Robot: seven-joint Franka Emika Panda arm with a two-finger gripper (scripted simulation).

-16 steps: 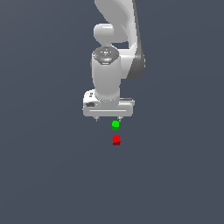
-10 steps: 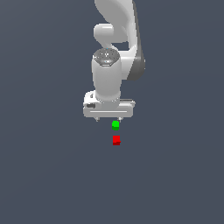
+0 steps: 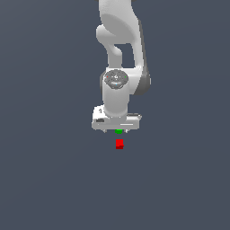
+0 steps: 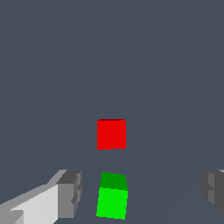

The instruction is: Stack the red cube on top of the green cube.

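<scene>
Two matte cubes, red cube (image 4: 111,134), green cube (image 4: 113,197); end effector (image 4: 140,192) released, boxy grey fingers.

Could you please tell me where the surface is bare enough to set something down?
Bare grey surface lies on every side of the red cube and green cube. The only crowding is the narrow gap between the two cubes, with the open claw straddling the green one.

You're looking at a smooth white arm (image 3: 120,27) of rounded segments with dark grey joint bands. Above the claw (image 3: 117,131) sits a grey circular cap (image 3: 116,78); its fingers (image 4: 70,193) are grey-tipped.
</scene>
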